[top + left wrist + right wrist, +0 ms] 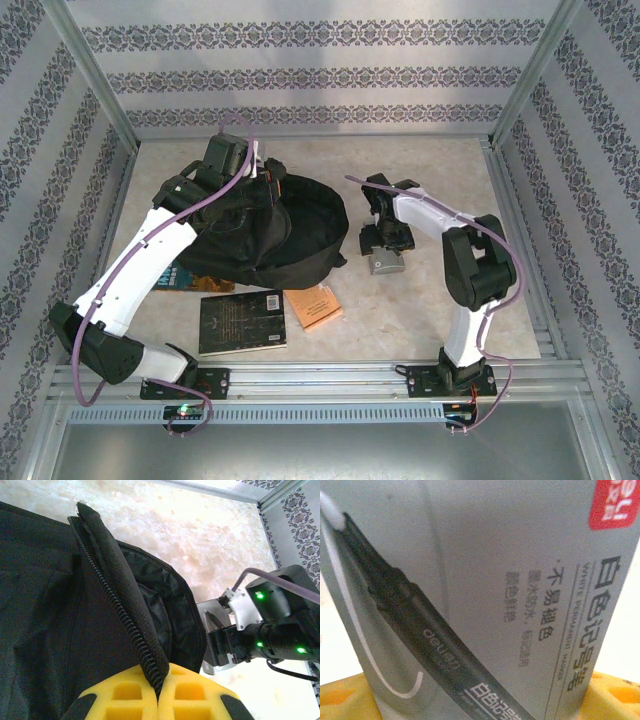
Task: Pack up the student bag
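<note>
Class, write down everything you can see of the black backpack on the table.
The student bag is a black backpack of soft fabric, slumped on the table left of centre. One zip edge, lined with coiled black teeth, is raised and pinched by the left gripper, between its yellow fingers. Three books lie close along its near side; contact is unclear.

the student bag (pixel 295 235) is black, its zip teeth black too. the bench (pixel 430 150) is mottled cream. the walls (pixel 320 60) carry grey floral bands on white. one book (pixel 242 322) is black, a booklet (pixel 316 306) orange, another cover (pixel 195 280) perhaps teal. the box (pixel 485 570) is grey with a red patch; the pads (pixel 207 700) are yellow.
</note>
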`<state>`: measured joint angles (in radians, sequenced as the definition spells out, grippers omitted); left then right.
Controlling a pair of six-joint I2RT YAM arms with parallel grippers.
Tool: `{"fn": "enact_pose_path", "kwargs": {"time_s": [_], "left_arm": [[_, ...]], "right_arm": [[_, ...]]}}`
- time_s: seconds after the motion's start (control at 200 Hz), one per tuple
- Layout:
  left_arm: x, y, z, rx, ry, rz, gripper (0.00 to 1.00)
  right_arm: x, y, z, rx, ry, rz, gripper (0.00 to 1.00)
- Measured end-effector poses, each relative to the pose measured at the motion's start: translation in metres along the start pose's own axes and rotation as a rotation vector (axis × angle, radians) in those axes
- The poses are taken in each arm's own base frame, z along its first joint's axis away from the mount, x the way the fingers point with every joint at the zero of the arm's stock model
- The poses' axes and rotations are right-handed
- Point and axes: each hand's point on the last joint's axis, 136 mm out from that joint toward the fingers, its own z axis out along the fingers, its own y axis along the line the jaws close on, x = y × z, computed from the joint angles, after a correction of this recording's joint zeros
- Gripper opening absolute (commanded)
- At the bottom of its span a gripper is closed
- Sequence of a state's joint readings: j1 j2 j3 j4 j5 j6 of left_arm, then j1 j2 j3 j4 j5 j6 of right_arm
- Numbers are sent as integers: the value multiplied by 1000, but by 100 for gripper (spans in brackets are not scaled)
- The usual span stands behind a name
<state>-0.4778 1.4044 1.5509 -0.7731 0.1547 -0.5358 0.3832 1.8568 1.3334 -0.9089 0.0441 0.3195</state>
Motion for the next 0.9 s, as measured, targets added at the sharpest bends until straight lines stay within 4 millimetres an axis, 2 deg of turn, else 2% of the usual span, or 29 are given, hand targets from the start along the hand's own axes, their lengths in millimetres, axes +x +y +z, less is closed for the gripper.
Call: {"fn": "enact_pose_path", "kwargs": {"time_s": [0.295, 0.45, 0.515, 0.61, 0.704, 0.809, 0.904], "left_arm": [[0, 0, 0, 0, -1, 0, 0], [0, 0, 0, -1, 0, 0, 0], [0, 0, 0, 0, -1, 0, 0], [-1, 0, -1, 1, -3, 1, 0], [-2, -1, -1, 2, -5, 0, 0], [-2, -1, -1, 2, -5, 0, 0], [-2, -1, -1, 2, -5, 0, 0]], "right_arm": [[-6, 2, -61, -78, -157, 68, 80], [-19, 20, -115, -204, -276, 96, 79], [-29, 36, -139, -275, -327, 94, 79], [-40, 69, -172, -384, -388, 65, 79], [-49, 104, -193, -477, -419, 35, 79], [-61, 136, -193, -537, -411, 29, 79], [-67, 161, -174, -553, -360, 37, 79]]}}
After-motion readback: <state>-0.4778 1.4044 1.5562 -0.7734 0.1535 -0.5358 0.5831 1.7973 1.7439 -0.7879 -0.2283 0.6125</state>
